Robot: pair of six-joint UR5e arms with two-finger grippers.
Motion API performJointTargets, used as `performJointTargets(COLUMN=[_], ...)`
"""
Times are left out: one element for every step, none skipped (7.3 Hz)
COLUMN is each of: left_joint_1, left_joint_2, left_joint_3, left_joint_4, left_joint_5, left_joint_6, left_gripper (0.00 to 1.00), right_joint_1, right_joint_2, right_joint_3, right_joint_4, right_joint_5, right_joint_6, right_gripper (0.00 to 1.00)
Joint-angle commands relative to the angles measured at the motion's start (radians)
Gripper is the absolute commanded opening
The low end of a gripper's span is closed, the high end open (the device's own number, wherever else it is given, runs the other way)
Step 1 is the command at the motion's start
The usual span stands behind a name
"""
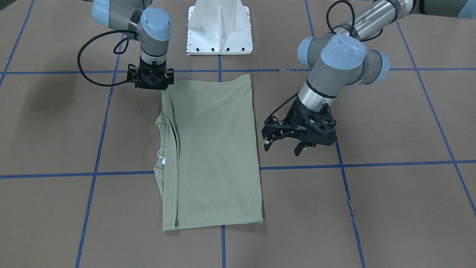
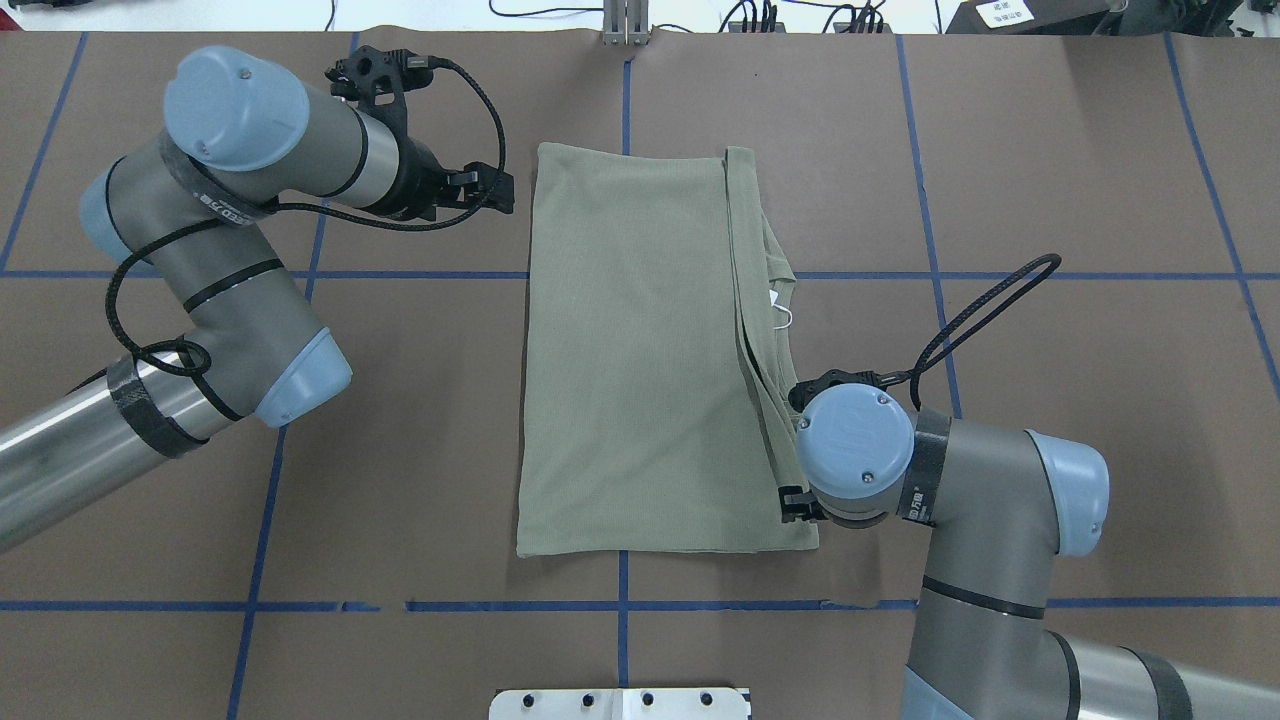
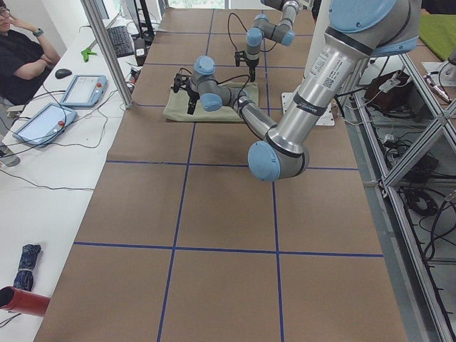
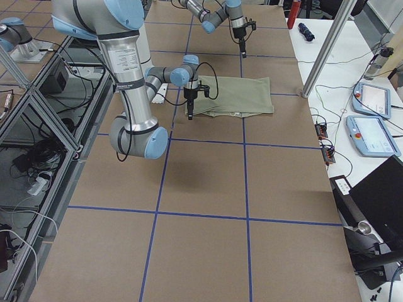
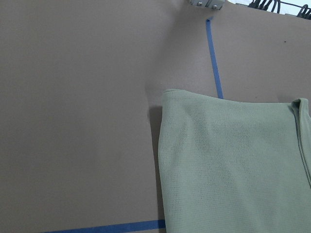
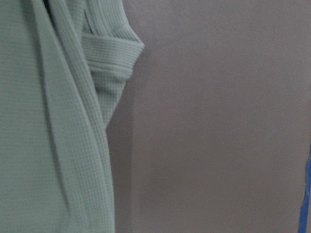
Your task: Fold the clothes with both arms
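Now | shirt (image 1: 215,149) folded lengthwise — between folds | left gripper (image 1: 282,148) spread, empty | right gripper (image 1: 150,80) jaws hidden, cannot tell | next: pinch end corners

I am viewing a brown table (image 1: 390,208) that is carrying a grid of blue tape lines (image 1: 394,162). A white pedestal base (image 1: 219,28) is standing at the table's robot-side edge. In the exterior left view, 1 operator (image 3: 25,53) is sitting at a white side bench (image 3: 43,185). Tablet 1 (image 3: 83,90), tablet 2 (image 3: 41,122), a keyboard (image 3: 122,40) and a mouse (image 3: 63,73) are lying on it. A red cylinder (image 3: 21,301) is lying near a dark rolled item (image 3: 27,258).
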Motion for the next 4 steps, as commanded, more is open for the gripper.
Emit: performJointTargets(left_joint_1=[0.0, 0.0, 0.0, 0.0], left_joint_2=[0.001, 0.001, 0.001, 0.002], left_joint_3=[-0.001, -0.001, 0.001, 0.001], left_joint_4=[0.0, -0.001, -0.004, -0.006], left_joint_5=[-0.01, -0.01, -0.01, -0.01], left_joint_6=[0.002, 0.002, 0.003, 0.005], left_gripper=[1.0, 1.0, 1.0, 1.0], right_joint_1=[0.053, 0.092, 0.127, 0.146], right_joint_2=[0.101, 0.169, 0.216, 0.218], right_joint_3=[-0.04, -0.115, -0.201, -0.279], right_joint_4=[0.008, 0.012, 0.047, 0.14], right_joint_5=[-0.006, -0.004, -0.004, -0.006], right_joint_6=[-0.087, -0.141, -0.184, -0.189], right_gripper=[1.0, 1.0, 1.0, 1.0])
